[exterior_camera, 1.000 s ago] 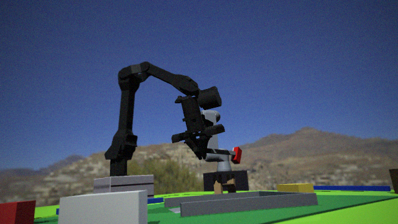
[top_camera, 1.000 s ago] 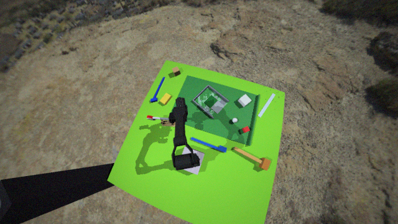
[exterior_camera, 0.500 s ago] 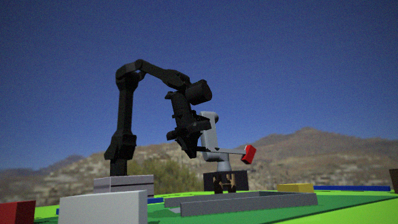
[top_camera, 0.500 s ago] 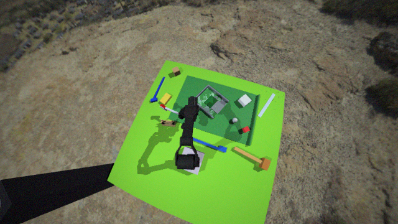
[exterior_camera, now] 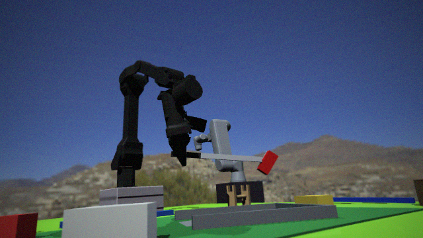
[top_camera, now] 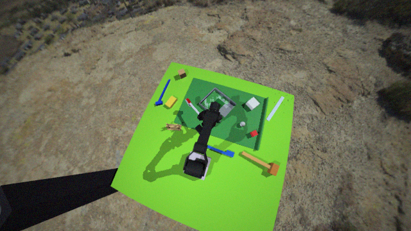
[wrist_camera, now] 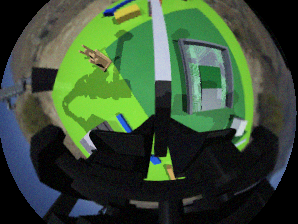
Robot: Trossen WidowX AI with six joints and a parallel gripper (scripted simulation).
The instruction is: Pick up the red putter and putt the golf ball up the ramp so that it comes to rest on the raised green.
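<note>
My gripper point(exterior_camera: 181, 155) is clamped nearly shut on the dark handle end of the red putter point(exterior_camera: 231, 157), which looks stiff, light and head-heavy.

I see a bright green surface point(top_camera: 231, 192) lying on dry, rocky brown ground point(top_camera: 80, 112). Beyond it, scrubby hills point(exterior_camera: 330, 158) rise under a deep blue, cloudless sky point(exterior_camera: 297, 49).

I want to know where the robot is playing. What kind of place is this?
It looks like a little mini-golf course out in dry hills. A green mat lies on bare dirt ground, and the end effector holds a red putter under open sky.
</note>
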